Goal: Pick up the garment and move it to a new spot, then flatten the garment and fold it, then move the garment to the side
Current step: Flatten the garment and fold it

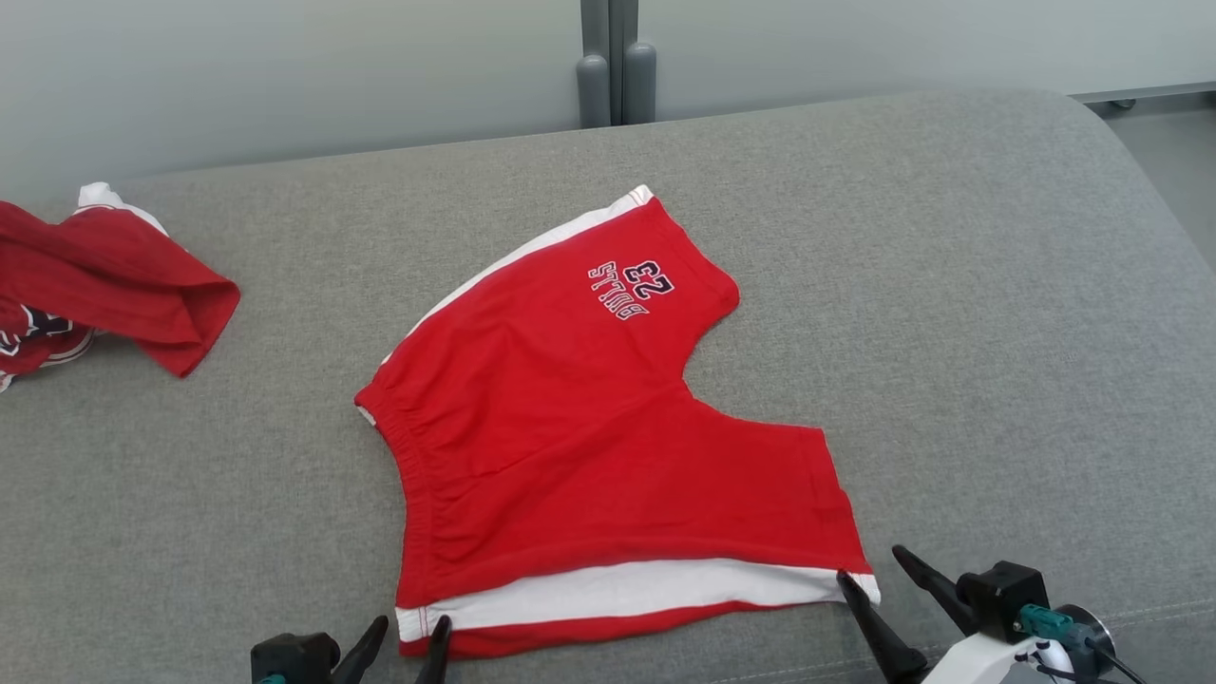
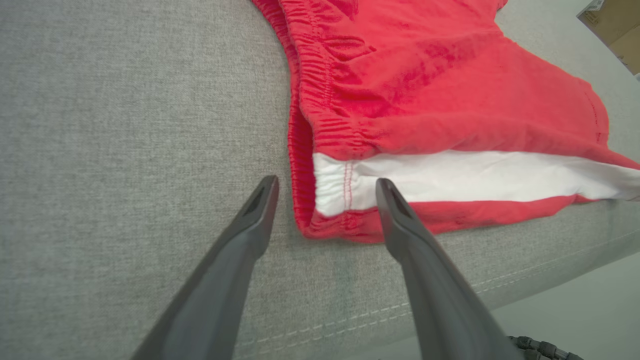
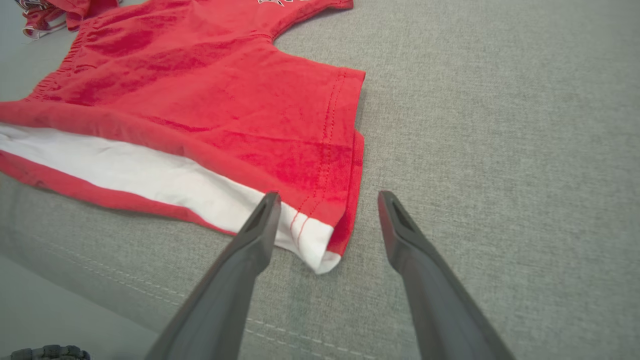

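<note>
The red shorts (image 1: 589,427) carry a dark, white-edged print (image 1: 632,288) reading "BULLS" and "23", upside down in the head view, on the far leg. A white side stripe (image 1: 617,589) runs along the near edge, and the gathered elastic waistband (image 1: 418,475) faces left. The garment lies spread flat in the middle of a grey fabric cushion (image 1: 950,285). The left gripper (image 1: 412,622) has its fingers spread apart either side of the near waistband corner. The right gripper (image 1: 869,562) is likewise spread around the near hem corner. Another crumpled red garment (image 1: 104,280) lies well apart at the far left.
</note>
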